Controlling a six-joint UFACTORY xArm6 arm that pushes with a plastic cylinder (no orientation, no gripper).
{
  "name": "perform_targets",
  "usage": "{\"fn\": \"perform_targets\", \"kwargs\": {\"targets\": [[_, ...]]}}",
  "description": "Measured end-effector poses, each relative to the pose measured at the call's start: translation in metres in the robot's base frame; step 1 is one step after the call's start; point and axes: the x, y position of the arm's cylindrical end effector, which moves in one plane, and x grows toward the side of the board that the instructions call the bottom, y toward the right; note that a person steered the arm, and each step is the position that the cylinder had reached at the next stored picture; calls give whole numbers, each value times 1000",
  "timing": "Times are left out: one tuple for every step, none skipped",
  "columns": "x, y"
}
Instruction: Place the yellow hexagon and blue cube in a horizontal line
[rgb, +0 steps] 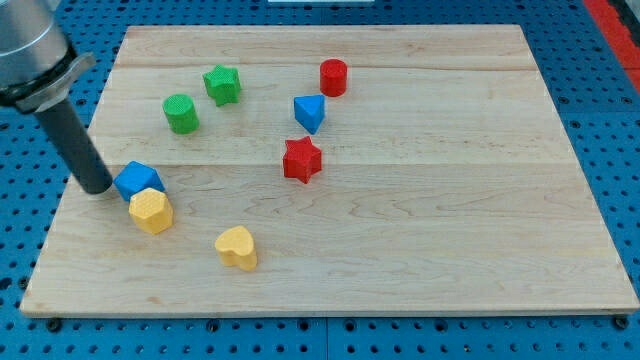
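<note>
Down at the view's left side of the pale wooden board (400, 230), my tip (98, 189) rests on the wood, at the end of a straight dark rod that leans up toward the view's top left corner. It is a plain rod with nothing to open or close, so it holds nothing. My tip sits just to the view's left of the blue cube (138, 180) and looks like it is touching the cube's side, but I cannot tell for sure. Just below the blue cube, toward the view's bottom, is the yellow hexagon block (151, 211). The two blocks are touching or almost touching, with the yellow one a little to the view's right of the cube. So they sit one above the other more than side by side. Farther toward the view's right and bottom lies a yellow heart block (237, 247), apart from the other two. Up toward the view's top there is a green round cylinder block (181, 113), and near it, to the view's right, a green star block (222, 84). Near the middle of the board sits a red star block (301, 160). Above it is a blue triangle block (309, 112), and a little higher, to the view's right, stands a red round cylinder block (333, 77). Under the board is a blue table with rows of small holes (600, 90).
</note>
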Motion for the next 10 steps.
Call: {"fn": "perform_targets", "kwargs": {"targets": [[0, 50], [-2, 86], [-24, 99], [-29, 93], [-42, 76], [-50, 76], [-41, 91], [-8, 136], [-6, 129], [-3, 96]]}}
